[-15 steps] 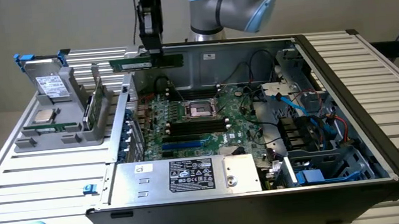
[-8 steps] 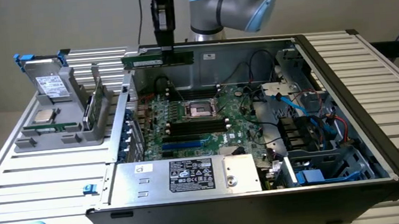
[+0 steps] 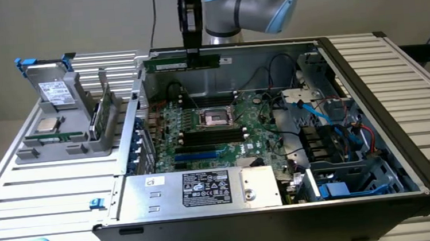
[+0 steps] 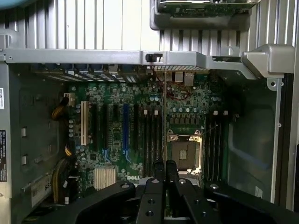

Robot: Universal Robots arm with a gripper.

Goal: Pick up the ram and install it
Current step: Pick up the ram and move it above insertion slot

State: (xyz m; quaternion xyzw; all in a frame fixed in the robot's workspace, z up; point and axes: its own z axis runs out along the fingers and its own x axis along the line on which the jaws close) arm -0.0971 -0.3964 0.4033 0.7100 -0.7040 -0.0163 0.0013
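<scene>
The ram (image 3: pixel 173 63), a long green stick, hangs level in the air over the motherboard of the open computer case (image 3: pixel 398 112). My gripper (image 3: pixel 193 54) points straight down and is shut on the ram near the stick's end toward the exterior view's right. In the wrist view the fingers (image 4: pixel 156 179) stand pressed together, and the ram shows edge-on as a thin line (image 4: pixel 165 135) between them. Below lies the green motherboard (image 3: pixel 259 137) with its black memory slots (image 3: pixel 212 135) beside the processor socket (image 3: pixel 216 117); the wrist view shows the slots (image 4: pixel 149 135) and the socket (image 4: pixel 183 151).
A grey parts holder (image 3: pixel 63 144) on the slatted table at the exterior view's left carries a drive, a silver processor chip (image 3: pixel 48 124) and another green stick (image 3: pixel 101 113). Cables and drive bays (image 3: pixel 331 128) fill the case's side toward the exterior view's right; a power supply (image 3: pixel 201 189) sits at the front.
</scene>
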